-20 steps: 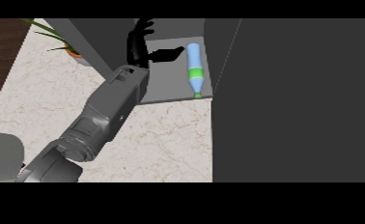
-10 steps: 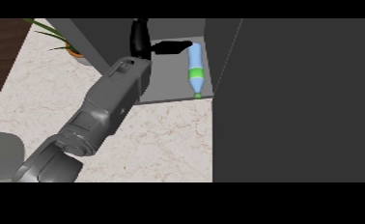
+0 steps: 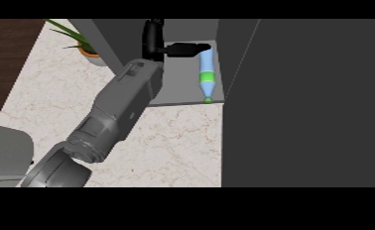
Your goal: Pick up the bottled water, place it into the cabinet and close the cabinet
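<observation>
One of each kind, counted from the head view.
There is one bottled water [image 3: 207, 75], one cabinet [image 3: 293, 100], one potted plant [image 3: 82, 45] and one marble table [image 3: 168, 144]. One grey forearm [image 3: 117, 110] enters the view, ending in one black robot hand [image 3: 157, 43]. A single rounded grey shape [image 3: 11, 154] shows at the lower left edge.

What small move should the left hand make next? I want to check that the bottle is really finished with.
Probably pull the left hand back out of the cabinet. The bottled water already lies on its floor, apart from the open fingers, so only closing the cabinet seems left, and the forearm lies across the opening.
</observation>
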`<state>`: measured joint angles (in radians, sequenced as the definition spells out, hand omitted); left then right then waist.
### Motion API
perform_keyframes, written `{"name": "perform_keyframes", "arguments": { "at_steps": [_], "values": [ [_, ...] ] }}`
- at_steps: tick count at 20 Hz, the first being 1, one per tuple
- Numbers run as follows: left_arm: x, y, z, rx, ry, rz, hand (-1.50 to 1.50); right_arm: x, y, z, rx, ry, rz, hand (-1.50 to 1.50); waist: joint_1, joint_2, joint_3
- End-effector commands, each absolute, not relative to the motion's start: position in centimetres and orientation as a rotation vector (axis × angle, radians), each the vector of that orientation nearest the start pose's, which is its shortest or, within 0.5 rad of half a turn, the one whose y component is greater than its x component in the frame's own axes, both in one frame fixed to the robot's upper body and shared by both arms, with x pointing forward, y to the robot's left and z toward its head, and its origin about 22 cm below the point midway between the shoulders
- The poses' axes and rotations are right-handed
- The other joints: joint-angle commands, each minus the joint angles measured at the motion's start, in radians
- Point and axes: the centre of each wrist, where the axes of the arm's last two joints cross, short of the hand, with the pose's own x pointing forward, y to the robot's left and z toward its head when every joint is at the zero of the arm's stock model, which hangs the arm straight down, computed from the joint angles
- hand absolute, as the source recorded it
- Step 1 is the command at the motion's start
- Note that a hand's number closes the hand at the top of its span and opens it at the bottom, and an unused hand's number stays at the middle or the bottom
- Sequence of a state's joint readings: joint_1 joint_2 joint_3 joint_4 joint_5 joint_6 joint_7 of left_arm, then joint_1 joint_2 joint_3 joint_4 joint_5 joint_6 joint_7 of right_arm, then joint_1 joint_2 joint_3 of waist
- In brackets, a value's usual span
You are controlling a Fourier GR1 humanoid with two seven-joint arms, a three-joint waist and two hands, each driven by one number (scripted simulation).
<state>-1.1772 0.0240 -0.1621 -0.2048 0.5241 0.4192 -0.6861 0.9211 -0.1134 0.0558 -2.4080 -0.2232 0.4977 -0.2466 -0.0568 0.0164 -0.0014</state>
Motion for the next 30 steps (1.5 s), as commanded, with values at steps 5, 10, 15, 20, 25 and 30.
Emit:
{"name": "perform_keyframes", "arguments": {
  "at_steps": [5,10,15,20,25,30],
  "values": [
    [42.1,8.8,3.3,0.013,-1.918,0.027,-1.50,3.9,-26.3,11.7,0.291,-1.842,0.136,-1.50,0.037,-0.016,0.001],
    [40.5,7.9,3.0,-0.073,-1.887,0.043,-1.50,3.9,-25.8,11.4,0.288,-1.830,0.116,-1.50,0.048,-0.025,0.001],
    [37.6,8.0,0.4,-0.216,-1.898,0.049,-1.50,3.7,-24.7,11.5,0.267,-1.841,0.126,-1.50,0.040,-0.021,0.000],
    [34.9,6.9,1.2,-0.400,-1.890,0.062,-1.50,3.2,-25.1,13.1,0.242,-1.832,0.116,-1.50,0.065,-0.025,0.000],
    [30.7,6.8,0.7,-0.474,-1.912,0.061,-1.50,4.4,-24.5,11.3,0.229,-1.829,0.109,-1.50,0.068,-0.024,0.001],
    [27.4,9.1,0.6,-0.525,-1.888,0.028,-1.50,3.4,-25.3,12.4,0.261,-1.819,0.242,-1.50,0.062,-0.027,0.001]
  ]
}}
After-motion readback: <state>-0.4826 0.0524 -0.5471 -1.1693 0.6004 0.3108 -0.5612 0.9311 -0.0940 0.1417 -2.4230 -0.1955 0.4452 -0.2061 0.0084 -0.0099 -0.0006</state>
